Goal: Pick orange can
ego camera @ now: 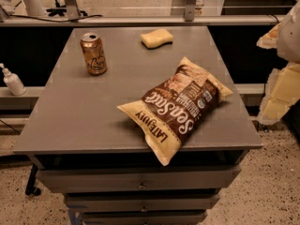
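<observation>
Tool (279,95): pale white-and-yellow grasping part, seen at the right edge of the camera view, off the right side of the table and above its level. It is fully open.

Slim orange-gold metal drink can (93,54): stood upright at the far left of the table, near the left edge, well apart from the tool and ungrasped.

Large brown-and-yellow crinkled chip bag (176,107): laid flat at the front right, between tool and can, one corner overhanging the front edge.

Yellow soft sponge (156,38): laid at the far centre.

Grey metal table (84,116): drawers fitted below.

Hazards judged:
- The bag could be swept or dragged off the front edge if a low, direct path is taken.
- The can could be tipped or pushed towards the left edge if it is met off-centre or from the side.
- The sponge could be nudged if the approach is swung wide.
</observation>
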`<action>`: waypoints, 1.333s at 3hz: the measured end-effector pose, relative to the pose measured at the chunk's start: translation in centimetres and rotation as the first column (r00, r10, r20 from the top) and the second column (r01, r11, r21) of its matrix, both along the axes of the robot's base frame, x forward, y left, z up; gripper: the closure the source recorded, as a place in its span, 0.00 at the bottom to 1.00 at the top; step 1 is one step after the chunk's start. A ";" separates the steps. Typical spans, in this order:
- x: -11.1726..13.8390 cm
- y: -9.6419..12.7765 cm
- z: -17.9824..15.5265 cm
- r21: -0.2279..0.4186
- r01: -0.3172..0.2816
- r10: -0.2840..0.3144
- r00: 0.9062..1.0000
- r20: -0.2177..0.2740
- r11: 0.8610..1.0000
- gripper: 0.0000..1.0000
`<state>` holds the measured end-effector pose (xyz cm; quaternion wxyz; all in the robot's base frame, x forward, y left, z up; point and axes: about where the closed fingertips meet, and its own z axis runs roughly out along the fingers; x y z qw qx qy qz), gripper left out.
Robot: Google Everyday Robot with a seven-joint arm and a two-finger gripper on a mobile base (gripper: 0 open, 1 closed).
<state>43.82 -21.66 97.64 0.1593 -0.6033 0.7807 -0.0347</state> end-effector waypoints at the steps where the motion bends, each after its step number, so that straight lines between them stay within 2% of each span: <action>1: 0.0 0.0 0.0 0.000 0.000 0.000 1.000 0.000 1.000 0.00; 2: 0.9 1.4 -0.3 0.051 -0.016 0.015 1.000 0.009 0.999 0.00; 3: 3.1 4.8 -0.9 0.168 -0.037 0.035 0.999 0.015 0.985 0.00; 4: 5.9 9.5 -1.4 0.330 -0.053 0.050 0.999 0.018 0.942 0.00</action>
